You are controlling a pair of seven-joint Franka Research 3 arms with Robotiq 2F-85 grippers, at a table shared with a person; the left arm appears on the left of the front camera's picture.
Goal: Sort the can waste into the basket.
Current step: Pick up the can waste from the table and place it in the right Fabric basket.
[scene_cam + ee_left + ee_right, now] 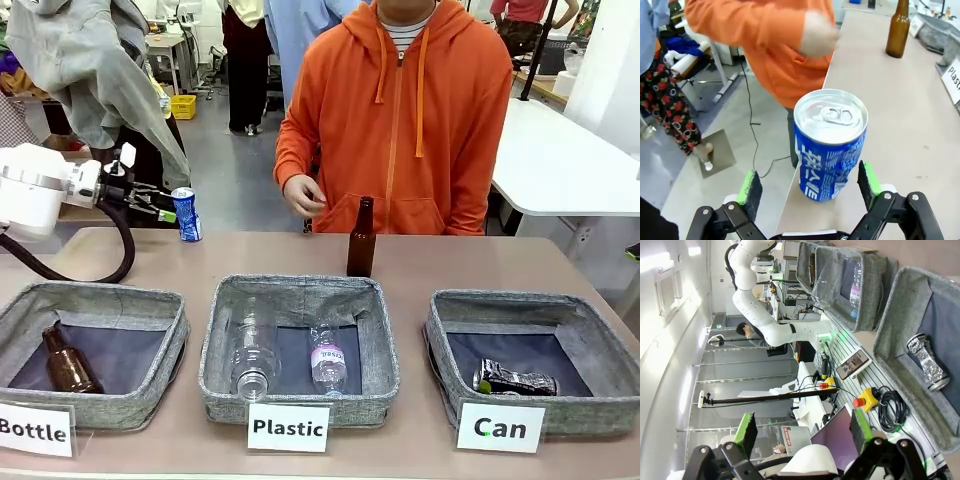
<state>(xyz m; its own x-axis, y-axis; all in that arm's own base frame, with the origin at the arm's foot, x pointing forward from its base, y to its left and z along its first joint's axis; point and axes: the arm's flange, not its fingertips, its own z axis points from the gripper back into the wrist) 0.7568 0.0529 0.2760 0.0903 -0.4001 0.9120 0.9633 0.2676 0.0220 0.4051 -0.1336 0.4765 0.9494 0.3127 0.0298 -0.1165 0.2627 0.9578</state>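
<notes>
Blue can (830, 145) stands upright at the far left edge of the table (450, 260), just ahead of the wide-open fingers of the left gripper (809, 185). The green pads (751, 187) are still just short of it, without touching. The dark can (515, 379) lies on its side in the right-hand basket (600, 325) signed "Can". The right gripper (802, 432) is also wide open, holding nothing.
</notes>
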